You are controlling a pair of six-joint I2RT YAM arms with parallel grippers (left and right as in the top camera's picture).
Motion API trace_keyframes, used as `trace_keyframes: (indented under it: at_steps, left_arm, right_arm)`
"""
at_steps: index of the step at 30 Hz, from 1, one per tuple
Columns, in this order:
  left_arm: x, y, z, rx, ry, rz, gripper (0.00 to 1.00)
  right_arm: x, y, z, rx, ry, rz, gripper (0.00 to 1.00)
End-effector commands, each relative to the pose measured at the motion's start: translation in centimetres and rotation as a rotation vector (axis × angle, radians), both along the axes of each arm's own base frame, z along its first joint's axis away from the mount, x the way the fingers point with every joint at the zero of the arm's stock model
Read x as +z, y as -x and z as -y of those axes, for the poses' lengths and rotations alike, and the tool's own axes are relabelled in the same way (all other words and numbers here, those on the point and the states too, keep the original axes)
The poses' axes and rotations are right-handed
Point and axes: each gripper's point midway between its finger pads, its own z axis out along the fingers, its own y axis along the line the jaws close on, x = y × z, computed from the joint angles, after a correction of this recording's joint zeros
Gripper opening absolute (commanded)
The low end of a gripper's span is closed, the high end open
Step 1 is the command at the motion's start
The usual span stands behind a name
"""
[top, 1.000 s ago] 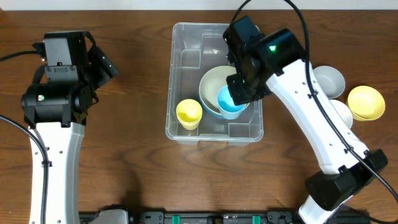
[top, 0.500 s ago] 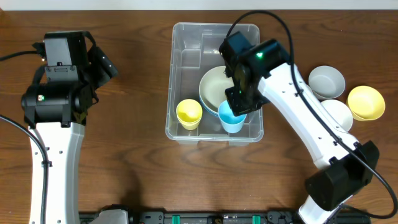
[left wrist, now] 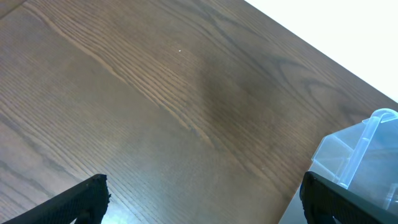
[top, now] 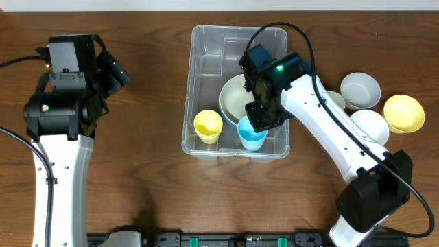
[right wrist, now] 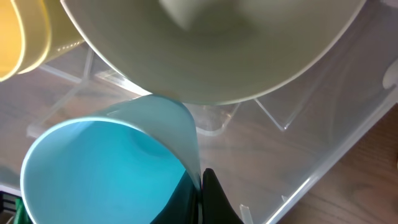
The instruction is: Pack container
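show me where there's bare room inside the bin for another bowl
Free: the far end of the container, between its far wall and the cream bowl. Crowded: the near end, where the yellow cup, the blue cup in the right claw and the cream bowl sit close together.

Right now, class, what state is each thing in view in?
container: open, lidless
blue cup: upright in container, rim gripped
yellow cup: upright in container
cream bowl: upright in container
right gripper: shut on blue cup
left gripper: open, empty
yellow bowl: upright on table
grey bowl: upright on table
white bowl: upright on table
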Motion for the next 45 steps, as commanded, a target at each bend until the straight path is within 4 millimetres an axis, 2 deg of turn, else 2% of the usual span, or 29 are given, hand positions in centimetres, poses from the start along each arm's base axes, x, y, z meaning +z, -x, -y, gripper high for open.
trace_keyframes:
  at_steps: [1, 15, 24, 35, 45]
  left_arm:
    - [0.3, -0.1, -0.4, 0.015, -0.011, 0.005, 0.98]
    - [0.3, -0.1, -0.4, 0.015, -0.011, 0.005, 0.98]
    - [0.3, -0.1, -0.4, 0.015, -0.011, 0.005, 0.98]
    - [0.3, -0.1, -0.4, 0.015, -0.011, 0.005, 0.98]
    - [0.3, -0.1, -0.4, 0.015, -0.011, 0.005, 0.98]
  right_arm:
    - [0.0, 0.3, -0.5, 0.035, -0.019, -0.003, 0.01]
    - [-0.1, -0.9, 1.0, 0.000, 0.016, 0.028, 0.01]
    - [-1.5, -2.9, 1.5, -0.024, -0.011, 0.078, 0.01]
    - [-1.0, -6.1, 0.5, -0.003, -0.063, 0.203, 0.01]
    - [-0.3, -8.7, 1.3, -0.022, -0.006, 0.326, 0.01]
